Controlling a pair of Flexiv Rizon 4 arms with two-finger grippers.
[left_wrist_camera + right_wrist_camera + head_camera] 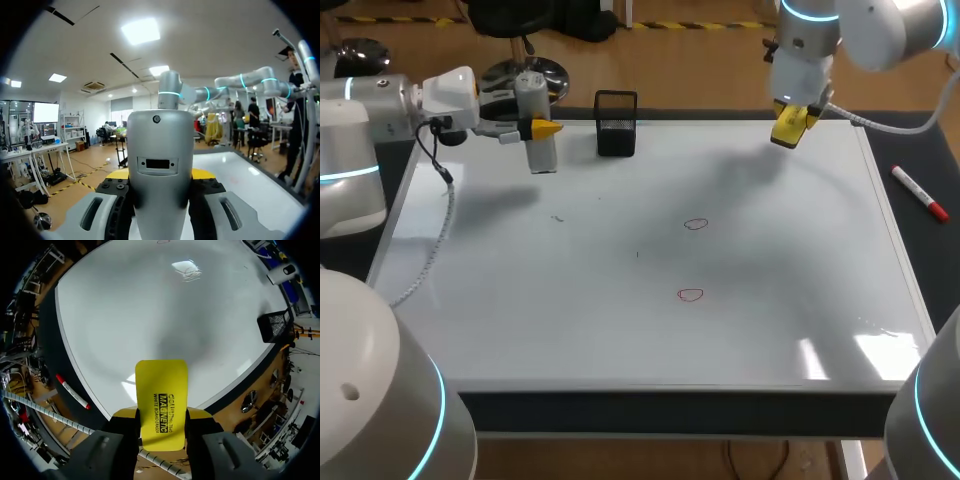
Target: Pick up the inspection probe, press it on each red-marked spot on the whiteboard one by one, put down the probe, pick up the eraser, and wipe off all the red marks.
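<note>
Two arms sit at the far edge of the whiteboard (770,300). Your left pincer (542,128), held level, clamps the probe (541,152) upright; your right pincer (790,122) points down, gripping the eraser (161,390). Both red marks (695,224) lie mid-board.

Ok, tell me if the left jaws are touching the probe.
Touching. The left wrist view shows the grey probe pinched between the left jaws, both sides pressed against it.
</note>
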